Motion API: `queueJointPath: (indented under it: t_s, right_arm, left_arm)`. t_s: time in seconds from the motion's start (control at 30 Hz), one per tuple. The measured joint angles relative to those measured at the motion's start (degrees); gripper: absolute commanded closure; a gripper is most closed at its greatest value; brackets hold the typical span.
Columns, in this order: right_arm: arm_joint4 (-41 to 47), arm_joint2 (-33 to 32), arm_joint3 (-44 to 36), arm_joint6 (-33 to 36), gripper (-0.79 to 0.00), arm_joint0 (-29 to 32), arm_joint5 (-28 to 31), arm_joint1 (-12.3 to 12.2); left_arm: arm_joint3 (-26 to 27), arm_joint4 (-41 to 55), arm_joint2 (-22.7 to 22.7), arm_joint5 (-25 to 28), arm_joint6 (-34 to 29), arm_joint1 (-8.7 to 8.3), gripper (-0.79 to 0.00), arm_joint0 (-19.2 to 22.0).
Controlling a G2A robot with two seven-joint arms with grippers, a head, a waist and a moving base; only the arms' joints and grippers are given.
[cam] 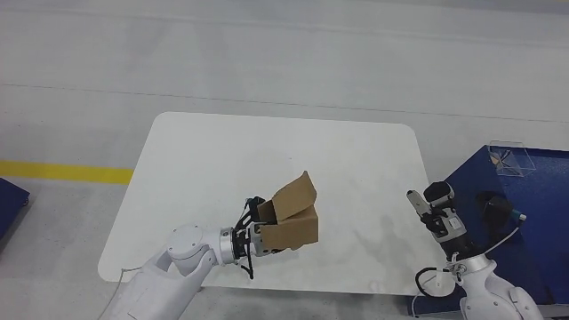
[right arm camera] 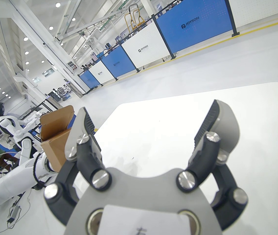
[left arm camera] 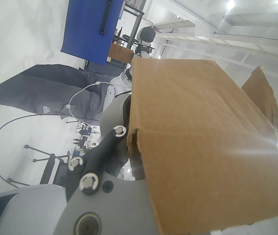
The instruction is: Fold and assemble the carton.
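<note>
Currently on record: carton (cam: 293, 218), one, brown, held above the near middle part of the table (cam: 267, 142). Left fingers (left arm camera: 110, 145) are clamped on its end wall; one finger shows outside the wall, the other is hidden by the cardboard. Flap (cam: 298, 191), one, stands open and tilted upward over the carton's top. Right fingers (right arm camera: 85, 125), two, are spread apart over the table's near right edge, well apart from the carton. Table, one, white, with rounded corners. Barrier panels (right arm camera: 195, 23), blue and white, each bear a printed logo.
</note>
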State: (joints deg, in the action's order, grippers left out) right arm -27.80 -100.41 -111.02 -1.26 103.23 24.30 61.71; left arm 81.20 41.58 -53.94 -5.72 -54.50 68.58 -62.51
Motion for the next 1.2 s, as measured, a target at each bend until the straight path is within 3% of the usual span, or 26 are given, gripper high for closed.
queueJointPath:
  t_s: [0.23,0.33,0.57,0.67,0.8,0.97,1.2]
  right_arm:
    - [0.0,0.0,0.0,0.0,-0.785,0.0,0.0,0.0]
    - [0.0,0.0,0.0,0.0,-0.785,0.0,0.0,0.0]
    - [0.0,0.0,0.0,0.0,-0.785,0.0,0.0,0.0]
    - [0.0,0.0,0.0,0.0,-0.785,0.0,0.0,0.0]
    - [0.0,0.0,0.0,0.0,-0.785,0.0,0.0,0.0]
    - [0.0,0.0,0.0,0.0,-0.785,0.0,0.0,0.0]
    - [0.0,0.0,0.0,0.0,-0.785,0.0,0.0,0.0]
  left_arm:
    - [0.5,0.5,0.1,-0.5,0.3,0.04,0.0,-0.4]
    - [5.6,6.5,-0.5,-7.5,3.7,0.13,0.0,-2.6]
    - [20.9,24.4,-1.0,-26.1,25.4,0.87,0.0,-9.9]
    - [24.0,33.4,-1.6,-28.7,35.3,1.4,0.0,-11.9]
    - [27.3,44.2,-2.0,-28.1,51.0,2.16,0.0,-13.8]
    - [28.9,53.8,-1.0,-22.1,71.5,3.28,0.0,-13.8]
    - [27.3,57.7,1.1,-11.1,88.1,4.66,0.0,-12.9]
